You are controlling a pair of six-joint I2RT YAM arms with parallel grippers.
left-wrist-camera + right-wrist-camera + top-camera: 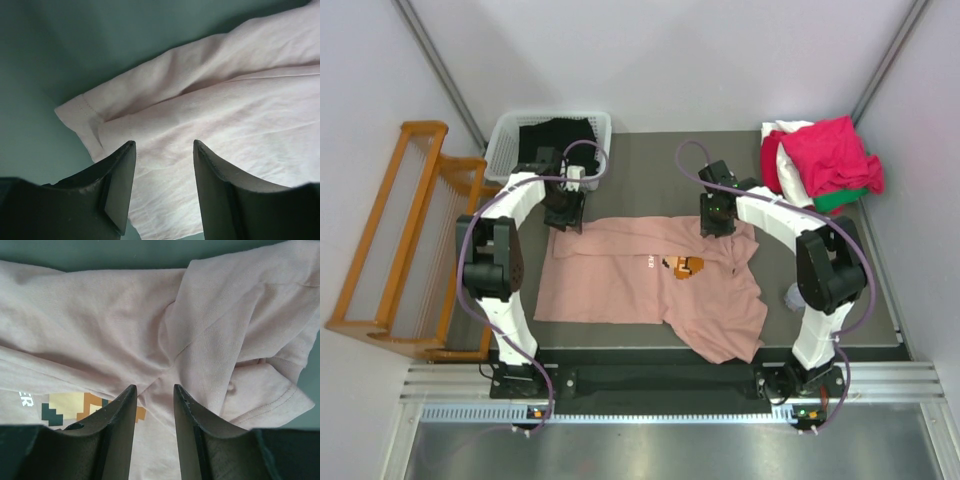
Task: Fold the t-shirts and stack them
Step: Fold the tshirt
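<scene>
The dusty-pink t-shirt (640,285) lies spread and rumpled on the dark table, its pixel-art print (685,266) facing up. My left gripper (564,216) is open just above its far left corner; the left wrist view shows the hemmed corner (82,117) and cloth between the jaws (164,145). My right gripper (716,222) is open above the far right part, over wrinkled folds (154,388) near a sleeve (270,400). A pile of crimson-pink (835,155), white (786,150) and green (840,200) shirts sits at the far right corner.
A white basket (500,140) with dark cloth inside stands at the far left of the table. A wooden rack (405,235) stands left of the table. A small clear object (792,297) lies on the table near the right arm.
</scene>
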